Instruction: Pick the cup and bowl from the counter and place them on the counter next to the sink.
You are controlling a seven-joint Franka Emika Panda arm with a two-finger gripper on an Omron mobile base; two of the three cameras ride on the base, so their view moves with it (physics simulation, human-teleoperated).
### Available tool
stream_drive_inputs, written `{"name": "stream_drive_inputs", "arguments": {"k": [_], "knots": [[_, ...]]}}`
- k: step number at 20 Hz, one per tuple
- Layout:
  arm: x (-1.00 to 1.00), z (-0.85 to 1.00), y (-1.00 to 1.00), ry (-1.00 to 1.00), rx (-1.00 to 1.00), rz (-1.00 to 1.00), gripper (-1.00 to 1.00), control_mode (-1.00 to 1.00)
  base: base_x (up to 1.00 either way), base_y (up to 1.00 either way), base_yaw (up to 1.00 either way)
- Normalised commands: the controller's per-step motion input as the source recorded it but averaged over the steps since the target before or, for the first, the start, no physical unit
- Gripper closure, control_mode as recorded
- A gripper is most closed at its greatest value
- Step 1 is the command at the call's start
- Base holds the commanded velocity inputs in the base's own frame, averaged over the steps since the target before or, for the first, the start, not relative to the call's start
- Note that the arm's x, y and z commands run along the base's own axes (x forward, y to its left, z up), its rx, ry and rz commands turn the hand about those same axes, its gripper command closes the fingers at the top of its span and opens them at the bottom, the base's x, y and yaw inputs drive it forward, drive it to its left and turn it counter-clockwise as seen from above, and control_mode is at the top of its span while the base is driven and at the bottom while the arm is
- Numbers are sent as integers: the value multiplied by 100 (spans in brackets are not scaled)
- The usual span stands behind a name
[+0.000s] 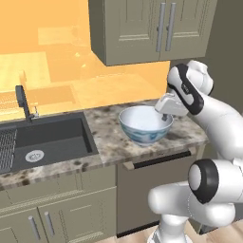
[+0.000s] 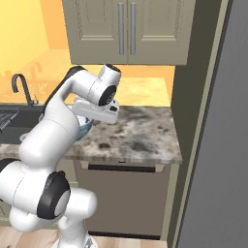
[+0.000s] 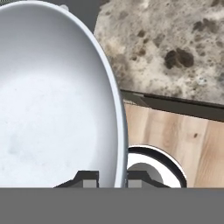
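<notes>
Reaching forward over the counter [image 1: 107,142], the white arm bends sharply at its elbow and turns its wrist down toward the bowl [image 1: 142,124]. The gripper [image 3: 112,177] is narrowed on the bowl's rim: in the hand view one dark finger tip sits inside the rim and the other outside, with the thin wall between them. In the left base view the hand meets the bowl at the rim's right side, the side away from the sink [image 1: 47,140].

The bowl is round and wide-rimmed, matte white inside, glossy with a pale blue tint on its outer wall. It appears upright, over the counter between the sink's right edge and the counter's right end, nearer the front edge than the wall; whether its base touches the surface I cannot tell. In the right base view it is mostly hidden behind the arm.

The counter is speckled grey-brown stone. The sink is a dark rectangular basin with a round silver drain and a dark curved faucet [image 1: 22,102].
</notes>
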Motion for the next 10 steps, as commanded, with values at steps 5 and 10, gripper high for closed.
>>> {"name": "stream_drive_inputs", "arguments": {"k": [5,10], "knots": [[0,0,0,0,0,0,100,100,0,0,0],[2,-9,1,0,0,-1,100,-100,0,0,0]]}}
